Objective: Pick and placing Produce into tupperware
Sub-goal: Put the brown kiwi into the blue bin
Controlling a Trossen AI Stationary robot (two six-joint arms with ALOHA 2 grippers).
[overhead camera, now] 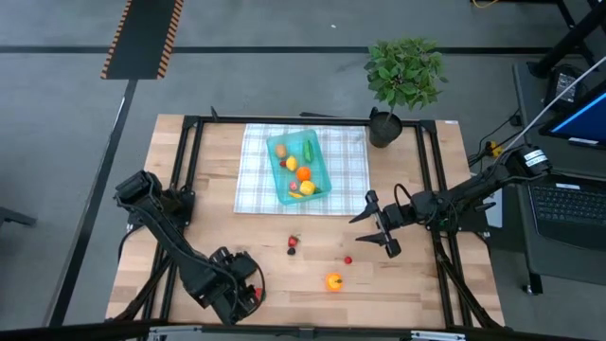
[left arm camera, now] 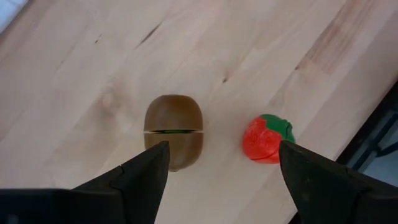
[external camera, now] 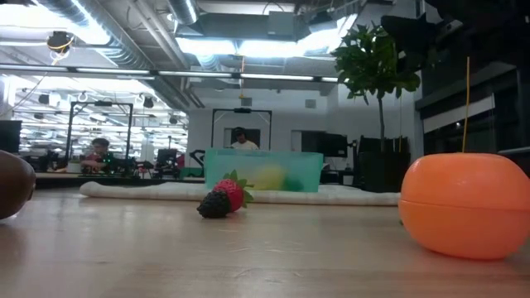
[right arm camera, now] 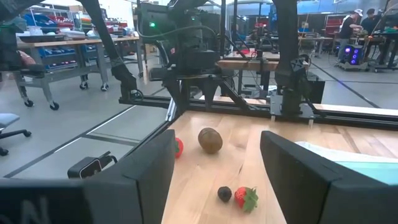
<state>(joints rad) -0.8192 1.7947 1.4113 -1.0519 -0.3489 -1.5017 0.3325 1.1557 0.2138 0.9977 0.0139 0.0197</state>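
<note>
A wooden surface holds a teal tupperware on a checked cloth. Both grippers are spread, empty: left gripper above a kiwi, right gripper near loose berries.

- Wooden counter, frame centre
- Checked cloth, upper middle
- Potted plant, upper right
- Orange, berries, lower middle
</note>
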